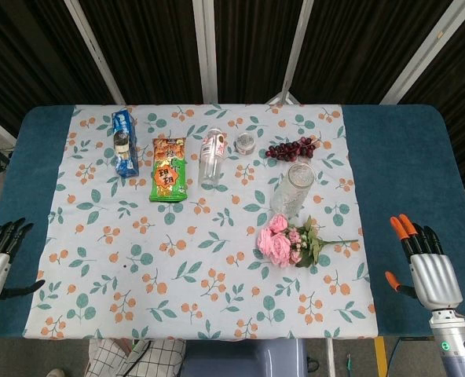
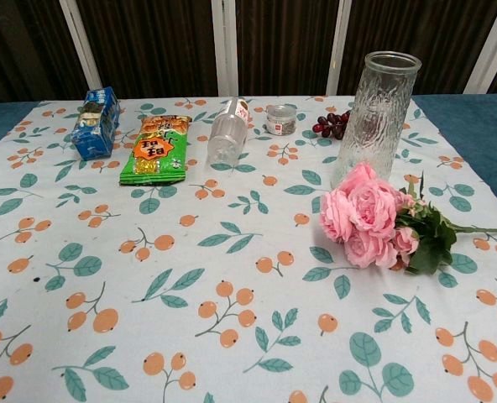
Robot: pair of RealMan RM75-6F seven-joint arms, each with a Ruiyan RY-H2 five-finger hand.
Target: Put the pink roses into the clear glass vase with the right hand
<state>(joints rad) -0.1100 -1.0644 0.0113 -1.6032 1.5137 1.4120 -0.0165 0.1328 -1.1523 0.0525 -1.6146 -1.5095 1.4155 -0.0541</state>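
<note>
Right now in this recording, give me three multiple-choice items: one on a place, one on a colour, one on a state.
1. Where do the pink roses lie?
A. in the vase
B. on the cloth beside the clear glass vase
C. on the green snack bag

2. What colour are the right robot hand fingertips?
A. orange
B. blue
C. white

3. How is the clear bottle?
A. upright
B. lying on its side
C. held

Answers: 1 B, blooms rest at the vase's foot. 2 A, the head view shows orange tips. 3 B, it lies flat on the cloth.
</note>
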